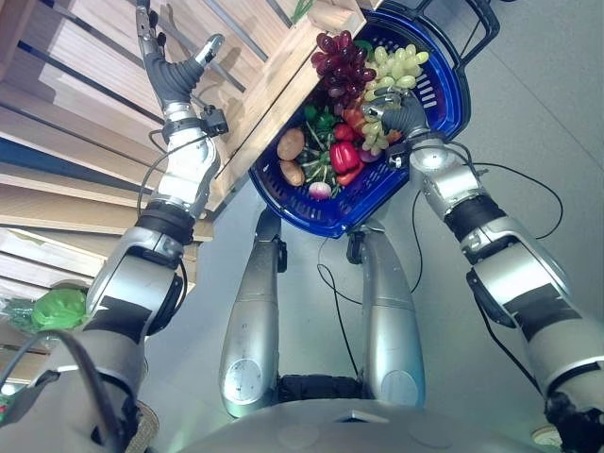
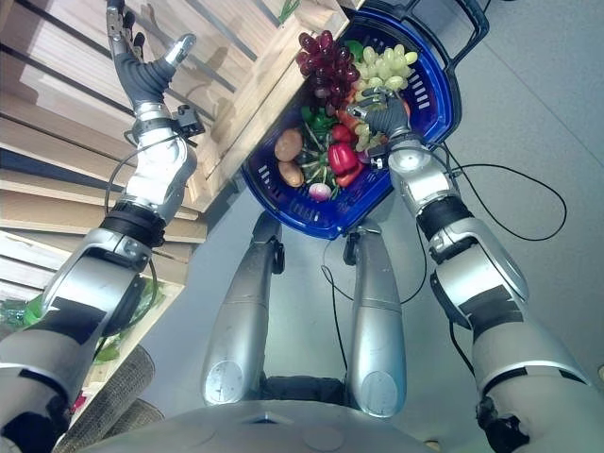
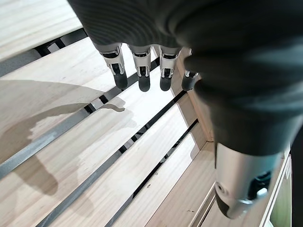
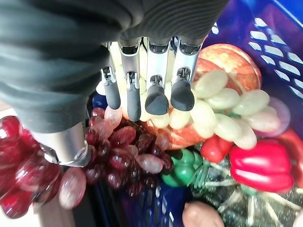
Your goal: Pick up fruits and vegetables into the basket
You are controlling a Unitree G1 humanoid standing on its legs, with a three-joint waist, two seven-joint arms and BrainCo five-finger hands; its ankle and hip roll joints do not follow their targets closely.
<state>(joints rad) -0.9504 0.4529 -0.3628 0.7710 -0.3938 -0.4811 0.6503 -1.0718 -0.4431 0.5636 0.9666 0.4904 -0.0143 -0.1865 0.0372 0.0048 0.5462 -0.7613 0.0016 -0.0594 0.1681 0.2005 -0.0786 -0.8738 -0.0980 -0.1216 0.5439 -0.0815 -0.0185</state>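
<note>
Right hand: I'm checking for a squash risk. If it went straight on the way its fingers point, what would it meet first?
Probably the green grapes: the right hand points its fingers at them, above the basket. Depth is unclear; the orange fruit lies just behind.

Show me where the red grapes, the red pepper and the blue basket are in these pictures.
red grapes (image 1: 342, 53), left eye view, middle of the bunch.
red pepper (image 4: 262, 165), right wrist view, its glossy side.
blue basket (image 1: 326, 223), left eye view, bare rim nearest the robot.
</note>
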